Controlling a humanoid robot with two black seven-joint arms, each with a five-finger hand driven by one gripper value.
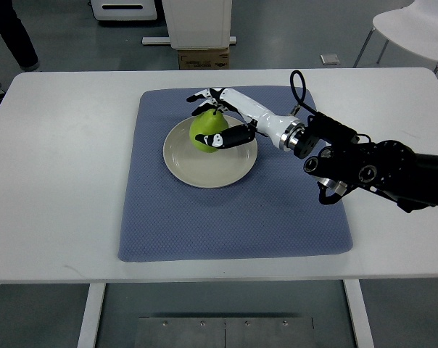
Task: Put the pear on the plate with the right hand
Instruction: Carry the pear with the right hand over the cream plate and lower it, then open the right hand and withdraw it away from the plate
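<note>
Pear point(208, 130), green and upright with its stem pointing up, sat on the cream plate point(204, 170), in the plate's far half as seen from the robot. The right hand point(220, 116), white with black fingertips, reached in from the right edge of the picture on a black forearm and was wrapped around the fruit. Its fingers point(201, 96) curved over the far side of the pear, just past the stem, while the thumb point(226, 139) lay across the near side, so the fruit stood between thumb and fingers. Thumb and fingers appeared to touch the skin, a grasp on the pear rather than a released hand, though whether the pear's base rested fully on the plate or hung just above it could not be told from this steep view.

Below the thumb lay the bare near half of the plate. The plate stood on a blue-grey mat point(233, 217), which spread out well beyond the fingers on every side but the far one and covered the middle of the white table point(52, 181). A black cable point(297, 87) looped up behind the wrist. Beyond the fingertips, past the table's far edge, a cardboard box point(203, 58) sat on the floor.
</note>
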